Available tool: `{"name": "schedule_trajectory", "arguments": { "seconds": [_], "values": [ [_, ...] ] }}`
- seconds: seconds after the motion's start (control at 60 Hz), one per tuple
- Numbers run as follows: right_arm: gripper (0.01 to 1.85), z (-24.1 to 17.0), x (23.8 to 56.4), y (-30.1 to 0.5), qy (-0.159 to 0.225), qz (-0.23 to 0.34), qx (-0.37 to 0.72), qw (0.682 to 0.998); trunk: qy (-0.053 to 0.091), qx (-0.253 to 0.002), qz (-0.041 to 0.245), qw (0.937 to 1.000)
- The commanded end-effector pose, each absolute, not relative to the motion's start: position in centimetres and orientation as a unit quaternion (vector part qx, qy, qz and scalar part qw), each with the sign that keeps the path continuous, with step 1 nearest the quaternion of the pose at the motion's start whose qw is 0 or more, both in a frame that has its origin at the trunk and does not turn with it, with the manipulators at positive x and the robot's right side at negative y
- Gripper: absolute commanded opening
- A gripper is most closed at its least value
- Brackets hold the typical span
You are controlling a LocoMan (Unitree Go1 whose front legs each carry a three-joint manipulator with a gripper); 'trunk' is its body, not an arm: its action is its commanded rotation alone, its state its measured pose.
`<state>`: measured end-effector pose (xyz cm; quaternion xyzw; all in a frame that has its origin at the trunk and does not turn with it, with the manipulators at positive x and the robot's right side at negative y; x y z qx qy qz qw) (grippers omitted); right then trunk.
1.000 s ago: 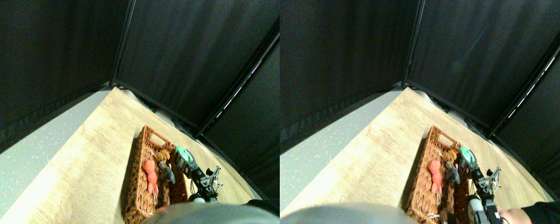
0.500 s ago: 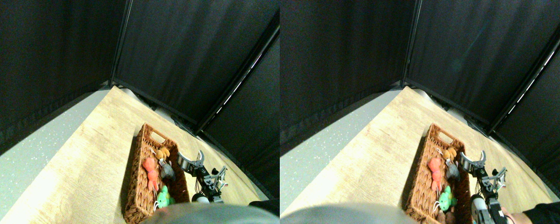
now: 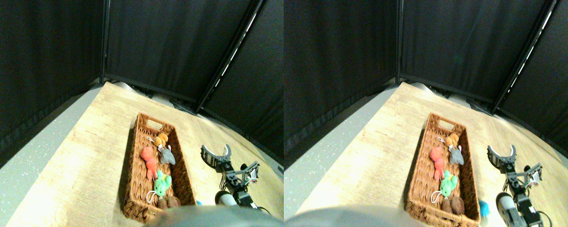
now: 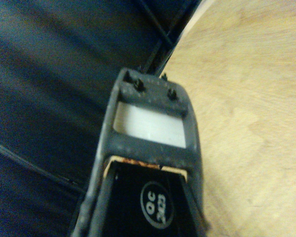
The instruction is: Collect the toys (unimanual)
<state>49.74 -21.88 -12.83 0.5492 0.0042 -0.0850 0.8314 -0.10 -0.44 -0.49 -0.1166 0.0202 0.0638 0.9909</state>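
A long brown wicker basket (image 3: pixel 133 179) lies on the wooden floor and holds the toys. From its far end to its near end lie an orange one (image 3: pixel 161 140), a grey one (image 3: pixel 167 157), a red one (image 3: pixel 148 160), a green one (image 3: pixel 161 184) with a white string loop, and a brown one (image 3: pixel 170 202). A small blue toy (image 3: pixel 198 203) peeks out on the floor by the basket's near right corner. My right gripper (image 3: pixel 215 151) stands open and empty, to the right of the basket and apart from it. In the wrist view the dark jaw frame (image 4: pixel 150 143) hangs over bare wood.
Black curtains (image 3: pixel 170 42) wall off the back and both sides. A grey speckled floor strip (image 3: pixel 23 165) runs along the left of the wooden floor (image 3: pixel 94 142). Cables and the arm's links (image 3: pixel 239 182) trail behind the gripper.
The green toy, in my gripper over the basket a second ago, now lies in the basket. My gripper has opened and drawn away to the right. The camera view has shifted.
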Motion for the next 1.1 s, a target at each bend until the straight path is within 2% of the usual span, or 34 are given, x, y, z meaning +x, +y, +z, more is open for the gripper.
{"name": "schedule_trajectory", "arguments": {
  "seconds": [0.017,0.217,0.25,0.383,0.533,0.633,0.833,1.017,1.1],
  "values": [
    [0.61,-11.8,49.1,-22.3,-0.020,-0.061,0.566,0.822,0.027,-0.107,0.039,0.9931],
    [0.62,-13.1,46.3,-23.7,-0.031,-0.083,0.585,0.806,0.033,-0.093,0.027,0.9947],
    [0.62,-13.4,45.8,-23.7,-0.035,-0.091,0.602,0.793,0.033,-0.093,0.027,0.9947],
    [0.65,-13.9,44.5,-23.8,-0.032,-0.091,0.604,0.791,0.035,-0.088,0.020,0.9953],
    [0.66,-14.0,43.4,-23.5,-0.024,-0.112,0.605,0.788,0.033,-0.094,0.017,0.9948],
    [0.61,-14.1,42.8,-23.2,-0.022,-0.120,0.610,0.783,0.033,-0.103,0.021,0.9939],
    [0.72,-14.3,40.9,-22.5,0.001,-0.134,0.657,0.742,0.034,-0.122,0.030,0.9916],
    [0.77,-14.8,39.7,-21.5,0.038,-0.134,0.651,0.746,0.035,-0.132,0.037,0.9899],
    [0.73,-15.3,39.4,-21.0,0.056,-0.124,0.675,0.725,0.036,-0.134,0.038,0.9896]
  ]
}}
